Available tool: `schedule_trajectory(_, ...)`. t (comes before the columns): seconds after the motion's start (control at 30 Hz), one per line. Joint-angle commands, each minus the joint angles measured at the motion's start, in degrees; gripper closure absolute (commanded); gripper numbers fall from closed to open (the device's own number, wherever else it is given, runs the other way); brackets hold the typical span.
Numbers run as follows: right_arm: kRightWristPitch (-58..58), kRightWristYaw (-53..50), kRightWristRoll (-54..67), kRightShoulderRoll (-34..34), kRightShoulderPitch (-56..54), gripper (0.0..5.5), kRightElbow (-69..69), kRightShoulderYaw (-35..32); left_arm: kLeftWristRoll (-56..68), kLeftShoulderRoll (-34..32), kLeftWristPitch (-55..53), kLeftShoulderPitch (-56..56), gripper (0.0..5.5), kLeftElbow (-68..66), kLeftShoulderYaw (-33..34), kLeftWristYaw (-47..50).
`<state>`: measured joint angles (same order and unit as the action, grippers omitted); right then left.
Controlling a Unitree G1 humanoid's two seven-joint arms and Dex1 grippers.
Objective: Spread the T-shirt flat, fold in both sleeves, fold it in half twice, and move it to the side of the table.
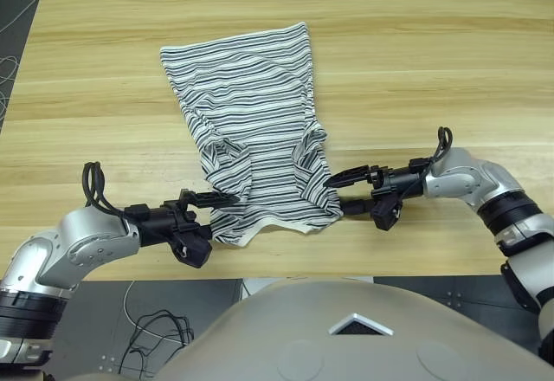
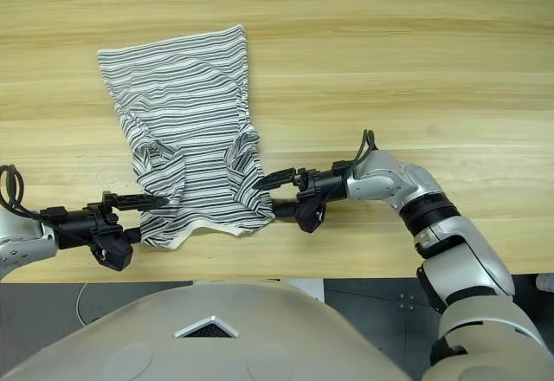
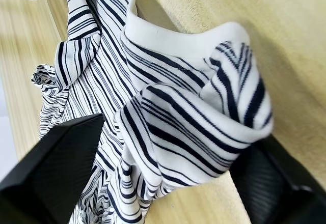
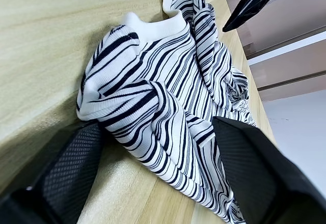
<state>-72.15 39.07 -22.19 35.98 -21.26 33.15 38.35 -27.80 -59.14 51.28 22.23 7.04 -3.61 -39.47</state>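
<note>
We have the left pincer [image 1: 227, 197] closing on one near corner of the T-shirt [image 1: 247, 113] and the right pincer [image 1: 333, 178] closing on the other. In each wrist view a bunched fold of striped cloth sits loose between the open black fingers [image 3: 61, 168]. The garment's near edge, with its white band [image 1: 260, 235], sags between the two pincers. The rest lies on the table [image 1: 415, 61], stretching away from them as a narrow strip with raised puckers just beyond each pincer. The sleeves look tucked in, so we judge this to be the start of a half fold, where the near edge must travel over to the far edge.

We see three risks. Each pincer is closing on a thick wad rather than a clean edge, so a layer could slip out mid-lift and the fold would open. The left pincer sits closer to the table's edge than the right, so the carried edge may land skewed. Pulling too low would drag the far part across the wood instead of folding it.
</note>
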Motion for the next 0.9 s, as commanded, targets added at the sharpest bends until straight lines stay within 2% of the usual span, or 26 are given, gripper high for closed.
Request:
schedule_trajectory(0.03,1.4,2.3,-2.2,0.0,0.1,2.56,2.5,2.5,0.2,-1.6,-1.2,-0.1,2.23,-0.6,-1.1,-0.7)
schedule_trajectory(0.37,-0.3,1.4,0.7,-1.0,-0.8,4.62,4.2,3.8,1.7,-2.0,-2.7,-0.8,3.92,0.4,-2.3,-0.9)
schedule_trajectory(0.53,-0.7,1.5,1.8,-1.8,-0.8,5.39,5.3,4.2,2.4,-2.2,-2.5,-2.1,4.58,0.2,-2.8,-0.9)
schedule_trajectory(0.7,-0.8,1.5,2.2,-1.9,-0.6,5.4,5.7,4.0,3.9,-2.8,-2.7,-3.5,5.37,-0.3,-3.9,-1.8)
schedule_trajectory(0.73,-0.2,2.0,3.0,-1.7,-0.6,5.4,5.5,4.1,4.5,-2.8,-2.9,-3.9,5.39,-0.5,-4.3,-2.2)
schedule_trajectory(0.8,8.5,8.8,12.4,0.7,-0.5,5.4,0.4,4.6,12.3,-3.7,-8.7,-4.8,5.39,1.6,-4.1,-5.6)
schedule_trajectory(0.9,36.2,25.5,35.2,7.4,-1.0,5.4,-17.4,2.8,36.9,-10.5,-26.2,-2.9,5.39,11.9,-3.2,-17.1)
